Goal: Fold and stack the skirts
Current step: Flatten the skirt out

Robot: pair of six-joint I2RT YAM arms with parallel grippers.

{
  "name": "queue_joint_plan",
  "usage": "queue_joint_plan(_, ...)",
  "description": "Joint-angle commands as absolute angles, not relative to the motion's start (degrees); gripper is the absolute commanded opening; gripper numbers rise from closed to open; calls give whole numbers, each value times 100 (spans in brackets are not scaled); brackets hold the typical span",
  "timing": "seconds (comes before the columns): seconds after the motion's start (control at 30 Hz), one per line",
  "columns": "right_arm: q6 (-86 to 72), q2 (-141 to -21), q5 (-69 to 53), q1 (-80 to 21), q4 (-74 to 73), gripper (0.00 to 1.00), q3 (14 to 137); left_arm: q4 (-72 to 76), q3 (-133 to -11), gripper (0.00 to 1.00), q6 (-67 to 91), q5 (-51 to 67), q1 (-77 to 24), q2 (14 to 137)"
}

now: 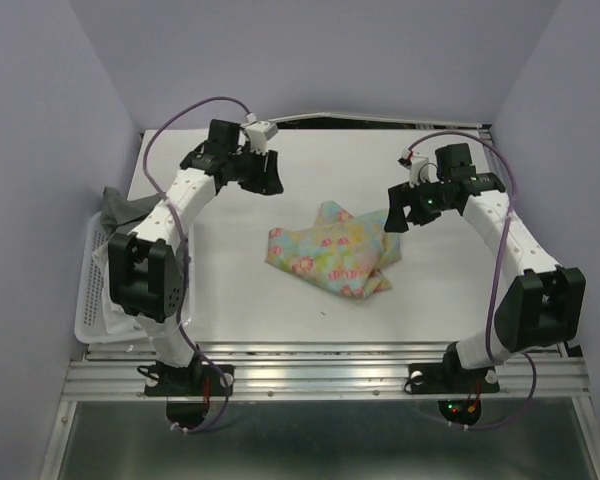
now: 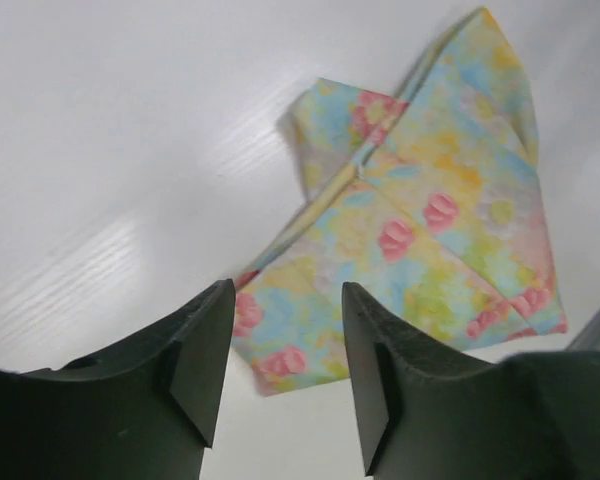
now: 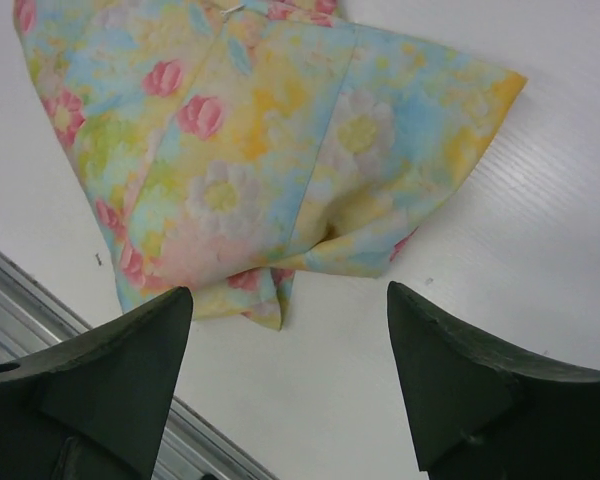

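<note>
Both arms reach in over the white counter (image 1: 460,290), elbows bowed outward. The left fingers (image 1: 270,180) hang spread and empty at 11 o'clock from the floral skirt (image 1: 330,250). The right fingers (image 1: 394,215), also spread wide and holding nothing, hover near its 2 o'clock corner. The skirt lies in a rumpled, folded bundle at mid-counter, gripped by neither. At the counter's 9 o'clock edge, a white basket (image 1: 88,300) has a grey skirt (image 1: 120,207) bunched at its far end.
</note>
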State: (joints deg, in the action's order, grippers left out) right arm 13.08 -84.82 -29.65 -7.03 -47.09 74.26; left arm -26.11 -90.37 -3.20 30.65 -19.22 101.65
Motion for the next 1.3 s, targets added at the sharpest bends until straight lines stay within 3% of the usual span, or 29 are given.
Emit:
queue_joint_plan(0.0, 1406, -9060, -2339, -712, -4140, 82, 7962, -2119, -8061, 52, -650, 3410, -1530, 9721)
queue_joint_plan(0.23, 1310, -10264, -1011, -712, -4008, 72, 8727, -1442, -7102, 42, -317, 3577, -1284, 9896)
queue_joint_plan(0.73, 1055, -11663, -1502, -554, -3850, 71, 9483, -1283, -7400, 45, -273, 3840, -1063, 11021)
queue_joint_plan(0.9, 1055, -11821, -1652, -501, -3867, 56, 9545, -1204, -7330, 52, -167, 4025, -1063, 11302)
queue_joint_plan(1.0, 1090, -11813, -1722, -448, -3876, 38, 9510, -1152, -7225, 54, -141, 4025, -1072, 11373)
queue_joint_plan(1.1, 1134, -11812, -1828, -448, -3867, 32, 9510, -1073, -7172, 54, -79, 3938, -1081, 11417)
queue_joint_plan(1.17, 1143, -11795, -1968, -396, -3858, 27, 9519, -1063, -7198, 51, -44, 3973, -1107, 11496)
queue_joint_plan(1.23, 1125, -11777, -2091, -396, -3867, 20, 9536, -1020, -7207, 40, -35, 4078, -1125, 11557)
queue_joint_plan(1.27, 1108, -11760, -2109, -396, -3858, 17, 9562, -1002, -7216, 28, -35, 4113, -1142, 11584)
